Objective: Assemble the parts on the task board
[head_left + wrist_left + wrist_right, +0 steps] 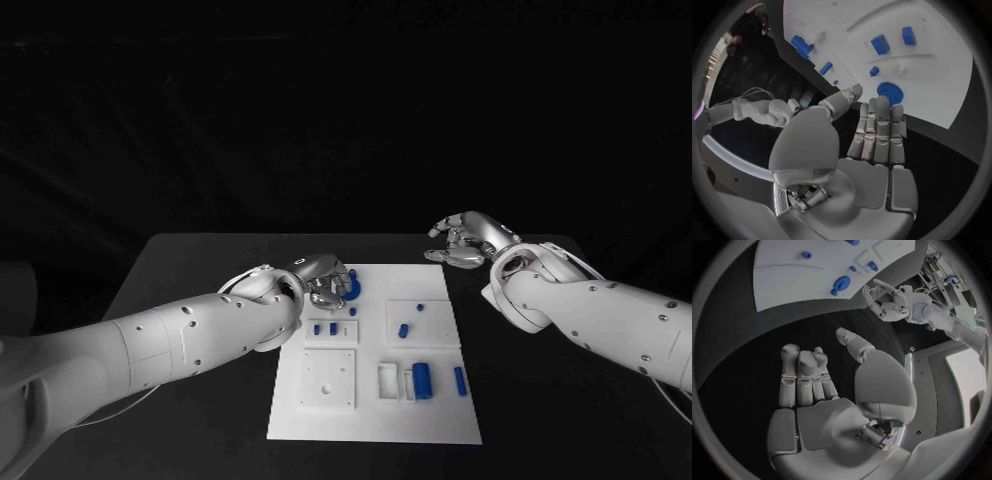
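Left hand hovered over task board far-left corner beside round blue part, fingers partly curled, holding nothing. Part looked small, rigid, light, likely smooth; pinch its rim. Right hand off board's far-right, fingers loosely curled, empty.

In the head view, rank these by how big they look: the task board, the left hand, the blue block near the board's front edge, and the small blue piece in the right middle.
1. Task board
2. Left hand
3. Blue block
4. Small blue piece

The hand sits above the board, nearer the camera, so its apparent size is somewhat inflated.
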